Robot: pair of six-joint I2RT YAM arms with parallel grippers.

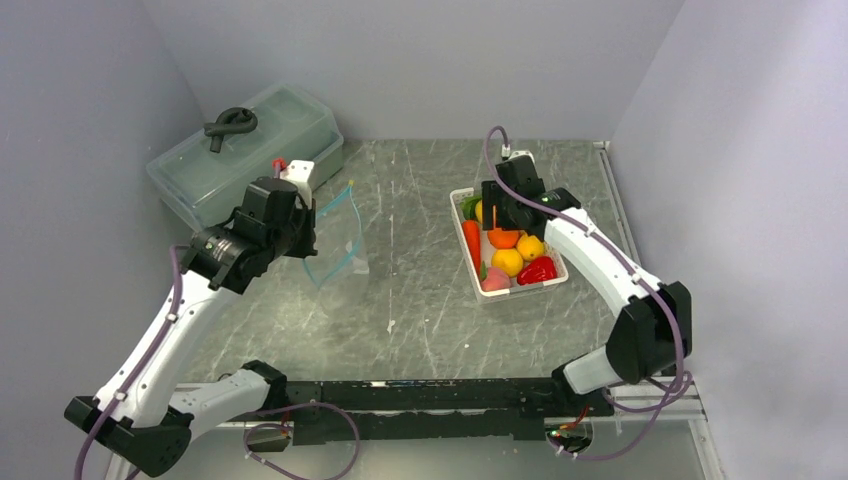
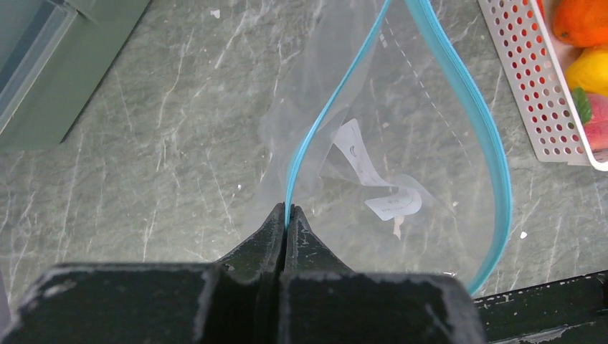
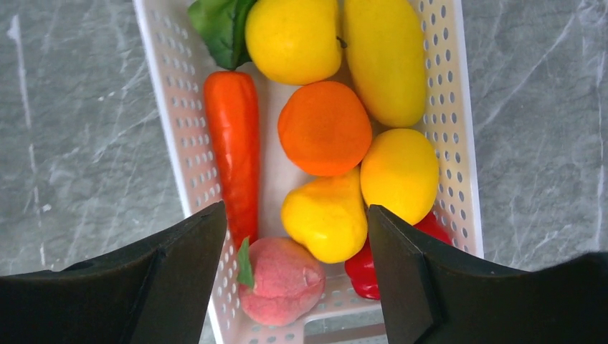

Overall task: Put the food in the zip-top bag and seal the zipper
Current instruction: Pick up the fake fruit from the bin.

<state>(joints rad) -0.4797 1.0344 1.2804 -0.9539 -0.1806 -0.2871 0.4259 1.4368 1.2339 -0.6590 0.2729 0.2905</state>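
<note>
Though the bag (image 2: 401, 122) was held with its mouth agape, it contained only a paper slip (image 2: 391, 203). All the food (image 3: 326, 129) lay in the white basket (image 3: 163, 107), at the bag's three o'clock on the bench (image 1: 420, 300), so loading and sealing were both left to do. The left hand (image 2: 287, 212) was pinched together on one lip of the zipper (image 2: 493, 179). The right hand (image 3: 294, 211) hovered over the basket, spread wide and gripping nothing.

Clear zip-top bag (image 1: 338, 238), seemingly upright, zipper (image 2: 502, 172) agape; food (image 3: 324, 129) heaped in basket (image 3: 176, 107)
</note>
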